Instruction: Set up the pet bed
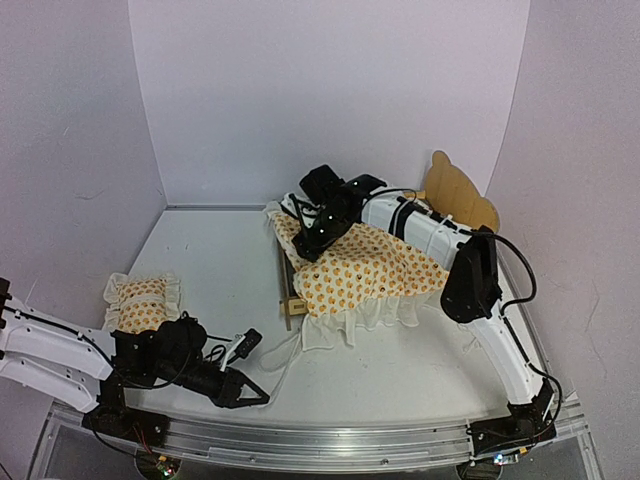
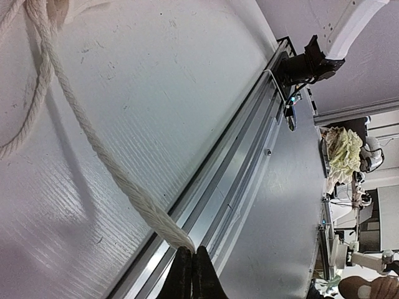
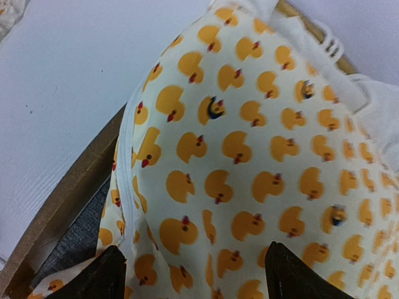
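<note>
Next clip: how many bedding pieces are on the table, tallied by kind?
Plywood bed frame: 1
Duck-print ruffled cover: 1
Matching ruffled pillow: 1
Total: 3
The white cord pinched in the left fingers seems to belong to the cover, so it is not counted apart.

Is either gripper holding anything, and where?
Left gripper pinches the white tie cord at its end. Right gripper hangs open over the duck-print cover, holding nothing.

Mattress cover (image 1: 372, 268) on pet bed (image 1: 456, 192), pillow (image 1: 140, 302) left
</note>
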{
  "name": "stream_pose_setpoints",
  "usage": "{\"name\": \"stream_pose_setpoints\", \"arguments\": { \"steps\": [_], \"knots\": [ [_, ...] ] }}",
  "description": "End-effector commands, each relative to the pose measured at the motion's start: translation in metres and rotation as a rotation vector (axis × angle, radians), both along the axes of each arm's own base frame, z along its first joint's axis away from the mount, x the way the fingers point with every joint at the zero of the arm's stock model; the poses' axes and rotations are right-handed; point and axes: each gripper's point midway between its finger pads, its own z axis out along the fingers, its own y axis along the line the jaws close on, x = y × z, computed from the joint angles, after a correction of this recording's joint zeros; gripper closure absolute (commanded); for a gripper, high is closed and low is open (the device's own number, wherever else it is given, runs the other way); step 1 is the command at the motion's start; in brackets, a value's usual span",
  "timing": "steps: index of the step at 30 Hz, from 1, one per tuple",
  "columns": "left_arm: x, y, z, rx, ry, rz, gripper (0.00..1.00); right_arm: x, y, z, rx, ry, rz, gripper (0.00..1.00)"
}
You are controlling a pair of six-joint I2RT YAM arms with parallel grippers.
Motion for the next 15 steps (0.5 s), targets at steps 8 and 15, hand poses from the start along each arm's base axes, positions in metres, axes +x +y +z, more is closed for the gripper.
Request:
{"name": "stream_pose_setpoints", "arguments": {
  "steps": [8,15],
  "knots": [
    [-0.005,-0.010,0.012,-0.079,0.004,0.013,1.00,0.033,0.032,-0.027,0.095,-0.076,-0.022,0.55],
    [-0.005,-0.003,0.001,-0.054,0.039,0.062,1.00,0.065,0.016,0.036,0.126,-0.288,-0.146,0.97]
  ]
}}
